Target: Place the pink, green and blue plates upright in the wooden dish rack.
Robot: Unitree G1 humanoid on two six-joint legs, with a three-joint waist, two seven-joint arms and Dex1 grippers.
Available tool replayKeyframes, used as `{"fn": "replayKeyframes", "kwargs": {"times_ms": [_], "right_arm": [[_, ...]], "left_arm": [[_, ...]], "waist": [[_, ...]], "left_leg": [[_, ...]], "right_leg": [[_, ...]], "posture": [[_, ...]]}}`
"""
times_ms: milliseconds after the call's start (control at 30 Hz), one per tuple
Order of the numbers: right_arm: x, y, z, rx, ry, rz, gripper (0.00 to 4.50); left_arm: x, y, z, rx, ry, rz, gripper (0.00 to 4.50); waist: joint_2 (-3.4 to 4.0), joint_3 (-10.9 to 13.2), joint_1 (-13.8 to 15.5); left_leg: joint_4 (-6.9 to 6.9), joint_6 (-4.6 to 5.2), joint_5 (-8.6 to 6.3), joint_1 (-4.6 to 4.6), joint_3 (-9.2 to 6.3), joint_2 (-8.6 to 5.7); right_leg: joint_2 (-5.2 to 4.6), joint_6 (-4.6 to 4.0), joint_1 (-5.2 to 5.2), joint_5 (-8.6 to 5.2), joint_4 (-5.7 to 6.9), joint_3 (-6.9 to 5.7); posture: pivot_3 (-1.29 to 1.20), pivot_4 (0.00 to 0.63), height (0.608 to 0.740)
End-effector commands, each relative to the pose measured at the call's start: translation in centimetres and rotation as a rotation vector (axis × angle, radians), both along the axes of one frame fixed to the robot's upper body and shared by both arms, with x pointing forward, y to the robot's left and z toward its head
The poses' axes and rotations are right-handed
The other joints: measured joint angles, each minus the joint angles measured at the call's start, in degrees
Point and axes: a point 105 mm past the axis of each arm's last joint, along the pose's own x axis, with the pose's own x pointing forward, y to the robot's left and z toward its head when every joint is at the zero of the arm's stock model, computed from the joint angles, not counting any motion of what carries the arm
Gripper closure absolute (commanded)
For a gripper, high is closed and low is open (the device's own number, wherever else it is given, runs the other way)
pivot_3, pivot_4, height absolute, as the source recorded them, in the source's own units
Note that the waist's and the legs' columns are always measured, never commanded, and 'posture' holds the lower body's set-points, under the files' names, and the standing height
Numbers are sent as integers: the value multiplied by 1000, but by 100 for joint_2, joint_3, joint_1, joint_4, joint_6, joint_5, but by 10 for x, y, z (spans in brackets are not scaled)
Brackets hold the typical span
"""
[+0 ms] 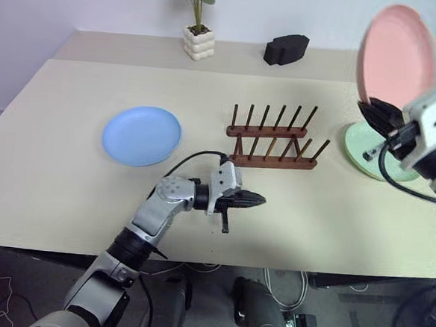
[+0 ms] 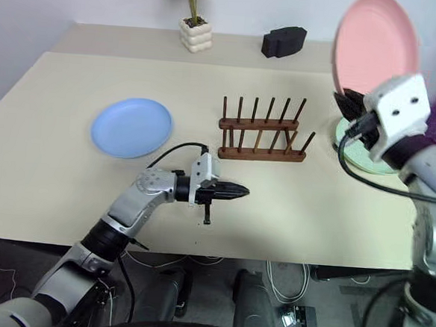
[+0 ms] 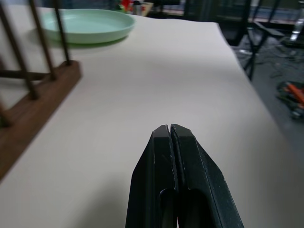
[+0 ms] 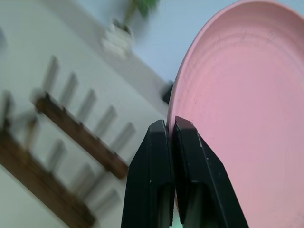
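The pink plate (image 1: 398,55) hangs upright in the air at far right, pinched at its rim by the right hand (image 1: 377,115); so thin a hold could let it slip or swing against the pegs of the empty wooden dish rack (image 1: 274,137) mid-worktop. The green plate (image 1: 368,151) lies flat beneath, the blue plate (image 1: 142,135) left of the rack. The left hand (image 1: 254,200), shut and empty, hovers near the rack's front. A potted plant (image 1: 197,27) and black block (image 1: 286,49) stand clear at the far edge.

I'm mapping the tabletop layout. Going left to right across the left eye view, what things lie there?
Blue plate → left gripper → wooden dish rack → pink plate, held up by the right gripper.
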Motion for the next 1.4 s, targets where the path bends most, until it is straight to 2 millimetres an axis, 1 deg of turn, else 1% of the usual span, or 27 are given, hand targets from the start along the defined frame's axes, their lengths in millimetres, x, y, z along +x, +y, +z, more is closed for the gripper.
{"fn": "replayKeyframes", "kwargs": {"times_ms": [33,100,200,333,400,467,533,633,833,1000,1400], "right_arm": [[-6,11,26,164,-18,191,4469],[-6,14,30,269,44,303,4469],[-4,13,29,350,116,406,4469],[17,-2,27,521,201,448,4469],[22,-7,28,579,218,471,4469],[23,-9,30,628,232,522,4469],[21,-8,32,646,236,557,4469],[16,-4,32,659,266,638,4469],[11,-2,27,657,311,693,4469],[19,-8,23,675,319,663,4469],[27,-19,8,752,398,651,4469]], "left_arm": [[5,10,15,-46,-52,60,4500],[7,16,16,-50,-49,88,4500],[8,20,16,-46,-53,110,4500],[8,25,20,-56,-60,139,4500],[8,28,21,-60,-59,150,4500],[7,29,22,-62,-59,159,4500],[6,31,23,-63,-58,164,4500],[5,34,22,-60,-53,172,4500],[4,35,24,-58,-51,178,4500],[5,34,25,-56,-53,179,4500],[2,35,23,-50,-46,185,4500]], "waist": [[0,0,3],[0,0,14],[0,0,15],[1,0,-1],[1,0,-1],[2,-1,-2],[2,0,0],[3,0,-2],[4,0,-2],[3,-1,-1],[4,-1,-2]], "left_leg": [[-2,0,0,-2,-1,0],[-4,0,0,-3,-4,1],[-3,0,0,-6,-5,2],[3,0,0,-5,5,0],[2,0,0,-4,5,0],[-5,0,0,-4,5,1],[-8,1,0,-5,5,1],[-7,1,0,-5,5,1],[-3,1,0,-5,8,1],[-3,1,0,-6,8,0],[-2,0,0,-5,8,-1]], "right_leg": [[1,0,-5,1,2,0],[2,1,-7,1,3,-1],[-1,0,-7,0,1,-2],[-2,-3,-7,4,2,2],[0,-3,-8,4,3,2],[3,-2,-13,4,4,1],[5,15,-16,13,6,1],[5,16,-18,14,8,1],[4,16,-18,14,8,2],[4,16,-18,15,9,2],[4,17,-18,15,10,2]], "posture": [[0,150,736],[0,150,736],[0,150,736],[0,150,736],[0,150,736],[0,150,736],[0,150,736],[0,150,736],[0,150,736],[0,150,736],[0,150,736]]}}
